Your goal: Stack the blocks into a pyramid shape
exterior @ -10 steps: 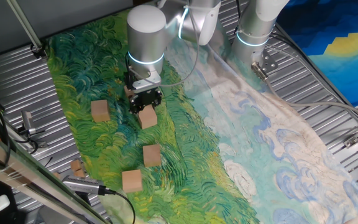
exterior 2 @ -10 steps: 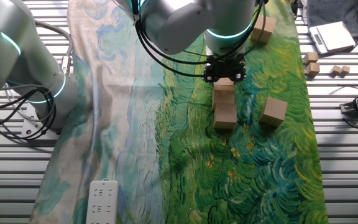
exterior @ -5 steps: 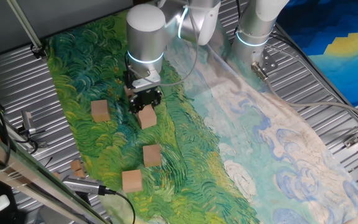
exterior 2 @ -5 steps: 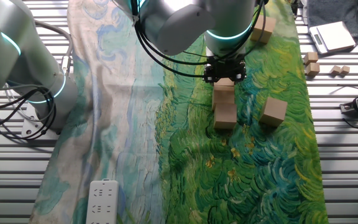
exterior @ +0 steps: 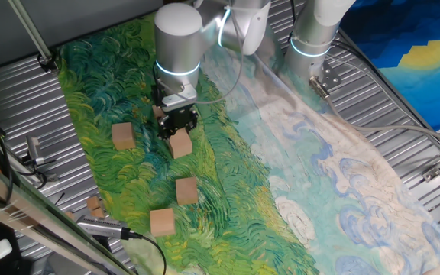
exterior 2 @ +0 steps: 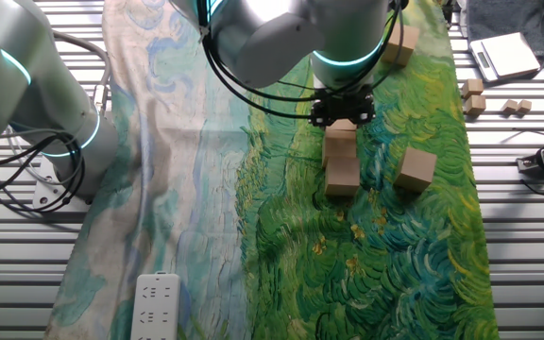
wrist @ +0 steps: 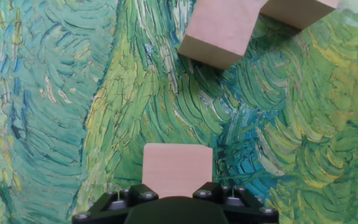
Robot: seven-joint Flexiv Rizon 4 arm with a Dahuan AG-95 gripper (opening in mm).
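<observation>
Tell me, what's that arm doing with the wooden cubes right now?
Gripper shut on block, low over the painted cloth. Two blocks in a row just ahead. Nothing blocking.

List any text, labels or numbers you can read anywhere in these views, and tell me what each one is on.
None: no readable text appears in any view.
The wooden blocks are plain and unmarked.
The painted cloth shows only brush strokes.
The white power strip shows no lettering that can be made out.
The grey device at the table edge is too small to read.
</observation>
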